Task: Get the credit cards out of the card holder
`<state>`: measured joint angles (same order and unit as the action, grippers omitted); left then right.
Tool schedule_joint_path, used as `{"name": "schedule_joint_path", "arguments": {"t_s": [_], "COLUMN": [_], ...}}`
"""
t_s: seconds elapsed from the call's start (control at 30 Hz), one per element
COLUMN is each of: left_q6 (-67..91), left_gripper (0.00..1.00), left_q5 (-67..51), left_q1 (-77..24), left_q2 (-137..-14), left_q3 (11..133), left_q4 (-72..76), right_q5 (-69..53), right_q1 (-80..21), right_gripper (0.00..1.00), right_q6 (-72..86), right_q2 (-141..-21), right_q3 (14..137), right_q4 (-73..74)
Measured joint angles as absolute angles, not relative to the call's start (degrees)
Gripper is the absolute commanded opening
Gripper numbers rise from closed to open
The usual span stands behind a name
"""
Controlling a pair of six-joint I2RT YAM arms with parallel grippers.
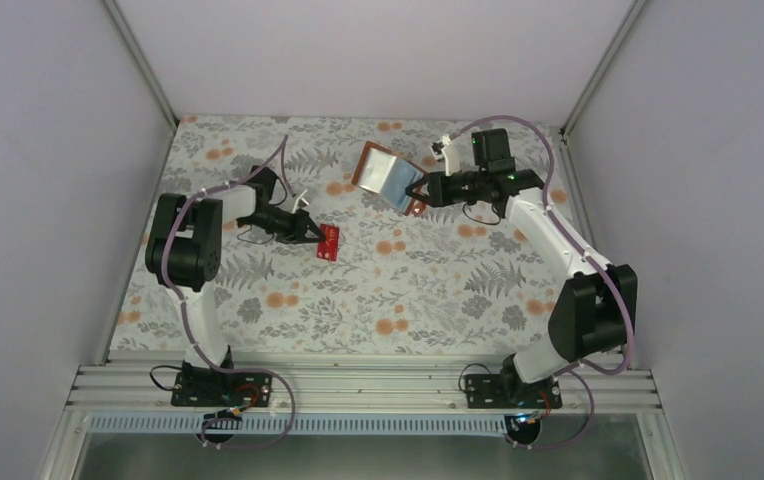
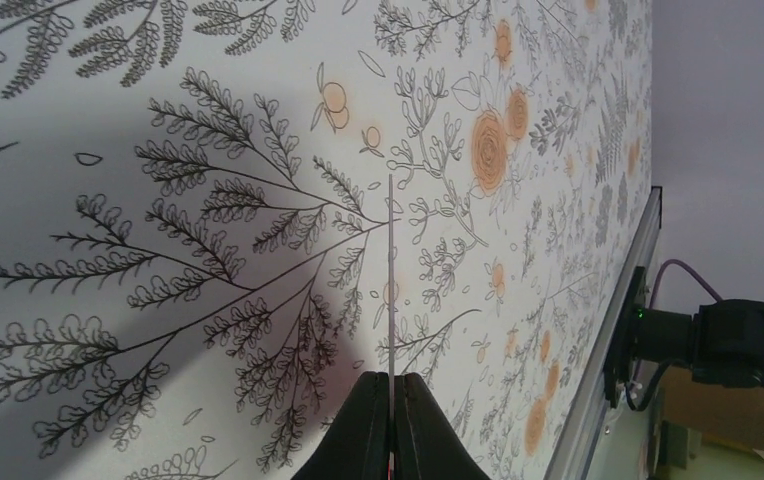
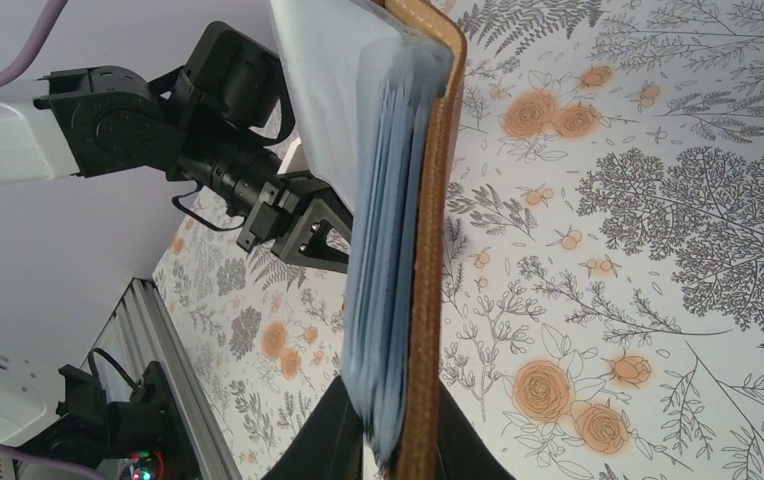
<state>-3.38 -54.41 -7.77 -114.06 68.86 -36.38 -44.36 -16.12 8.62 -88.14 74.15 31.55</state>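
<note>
Card holder (image 1: pixel 390 178) is hanging over the far-middle part of the bench (image 1: pixel 408 290), and the right jaws are closing on its lower edge. It is standing open like a book. In the top view the inner face is showing pale grey-blue and shiny, w/ a brown border round it. In the right wrist view the outer cover (image 3: pixel 430 250) is showing as tan-brown leather w/ a stitched rim, approx. upright. Pale blue pocket layers (image 3: pixel 383 260) are fanning out just beside the cover, and both black fingers (image 3: pixel 333 440) are pinching the stack from either side.

One red card (image 1: pixel 329 241) is sitting in the left jaws at mid-left, well apart from the holder. It is a thin rectangle w/ light markings, too small to read. In the left wrist view the card (image 2: pixel 391 270) is showing edge-on as a thin line, and the jaws are clamping tight on its near end. Whether its far end is touching the bench: cannot tell.
</note>
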Motion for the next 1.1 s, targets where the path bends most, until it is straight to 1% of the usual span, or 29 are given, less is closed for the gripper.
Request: {"name": "schedule_joint_path", "arguments": {"t_s": [0.13,0.23,0.4,0.57,0.8,1.0,1.1], "left_q6": [-4.1,-7.7,-22.6,-36.1,-46.6,-54.5,-58.8], "left_gripper": [0.02,0.02,0.02,0.02,0.02,0.02,0.02], "left_q5": [-52.5,-49.8,-44.4,-36.3,-20.3,-11.1,-7.0], "left_q1": [-7.8,-8.0,-8.8,-9.5,-11.7,-17.7,-21.9], "left_q2": [-114.8,-115.4,-114.6,-109.2,-105.6,-105.1,-103.7], "left_q3": [69.9,72.5,82.6,86.9,85.6,83.9,80.3], "left_q4": [-36.7,-39.0,-50.9,-61.3,-68.1,-73.1,-74.2], "right_q5": [-44.3,-44.4,-44.4,-44.2,-42.5,-42.1,-42.1], "right_q1": [-16.2,-16.3,-16.5,-16.5,-16.5,-16.5,-16.5], "right_gripper": [0.04,0.04,0.04,0.04,0.04,0.04,0.04], "right_q6": [8.4,8.2,7.2,6.4,5.8,5.8,5.8], "right_q2": [-88.6,-88.6,-88.6,-88.6,-88.6,-88.6,-88.6], "right_q3": [74.2,74.3,75.3,76.3,76.4,76.4,76.4], "right_q4": [31.7,32.1,33.1,34.0,35.9,36.0,36.0]}}
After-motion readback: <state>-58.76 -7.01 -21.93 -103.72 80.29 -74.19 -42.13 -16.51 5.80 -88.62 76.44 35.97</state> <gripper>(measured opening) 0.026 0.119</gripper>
